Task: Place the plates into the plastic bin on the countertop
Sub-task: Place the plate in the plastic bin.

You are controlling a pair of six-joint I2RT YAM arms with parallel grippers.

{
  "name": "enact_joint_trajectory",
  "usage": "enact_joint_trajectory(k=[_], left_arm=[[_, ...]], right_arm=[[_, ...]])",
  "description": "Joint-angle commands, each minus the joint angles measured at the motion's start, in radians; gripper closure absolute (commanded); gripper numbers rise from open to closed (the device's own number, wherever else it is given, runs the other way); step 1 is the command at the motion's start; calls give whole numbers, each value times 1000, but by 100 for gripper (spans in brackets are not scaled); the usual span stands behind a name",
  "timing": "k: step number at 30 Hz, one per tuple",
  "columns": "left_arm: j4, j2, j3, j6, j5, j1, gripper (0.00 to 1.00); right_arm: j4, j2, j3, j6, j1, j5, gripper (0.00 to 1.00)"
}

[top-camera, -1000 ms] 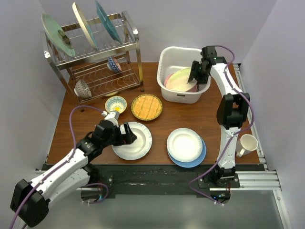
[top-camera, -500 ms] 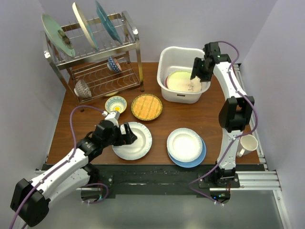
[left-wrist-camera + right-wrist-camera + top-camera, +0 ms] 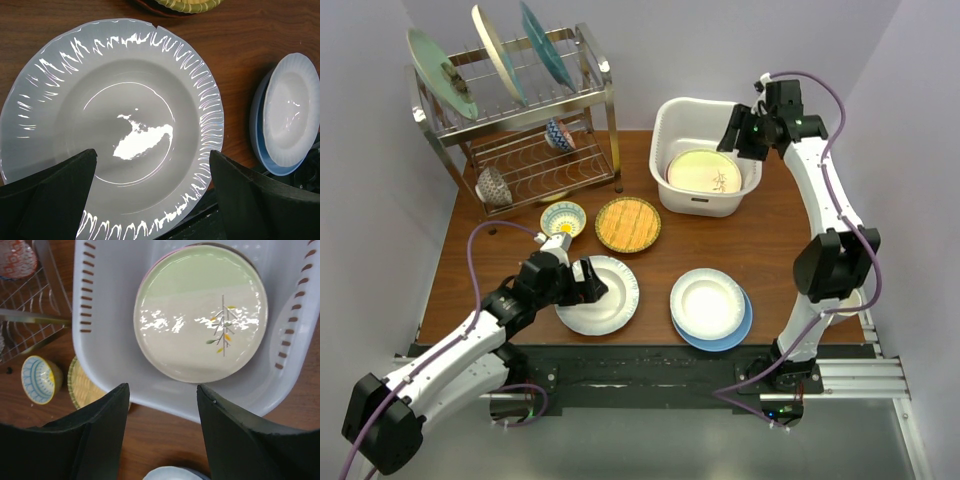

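The lime green plate (image 3: 200,310), tilted a second ago, now lies flat in the plastic bin (image 3: 100,347), the raised right tool (image 3: 161,395) apart and empty, the left tool (image 3: 152,155) wide apart.

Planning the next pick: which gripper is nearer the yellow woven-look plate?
Left. The left gripper is over the scalloped white plate just in front of the yellow woven-look plate; the right gripper is farther off, above the plastic bin.

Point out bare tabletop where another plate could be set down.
Bare wood lies between the plastic bin and the white-on-blue plate stack. Crowded: the patterned bowl, woven plate and ribbed white plate under the left gripper sit close together.
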Motion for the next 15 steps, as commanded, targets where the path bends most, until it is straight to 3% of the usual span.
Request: enact_joint_trajectory(k=[1, 15], left_arm=[[51, 6, 5, 12, 10, -1, 0], [22, -25, 14, -16, -35, -1, 0]], right_arm=[[93, -104, -79, 30, 18, -120, 39], [199, -254, -402, 58, 142, -232, 39]])
